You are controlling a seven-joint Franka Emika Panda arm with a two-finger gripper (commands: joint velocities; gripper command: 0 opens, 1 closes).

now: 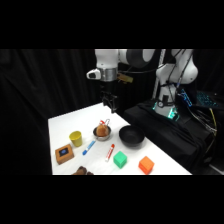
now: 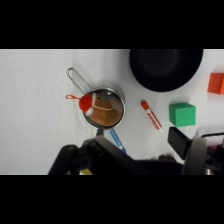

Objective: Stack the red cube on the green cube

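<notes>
My tool [image 1: 111, 106], gripper open, hung over the table's far side, so reaching the red cube [image 1: 146, 164] risked clipping the black bowl [image 1: 131, 135] or nudging the green cube [image 1: 120, 160].

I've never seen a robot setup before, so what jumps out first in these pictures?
The white arm's gripper hangs over the table's far side. Near the front edge the green cube and the red cube sit side by side, apart. Behind them stand a black bowl and a small metal pan.
</notes>
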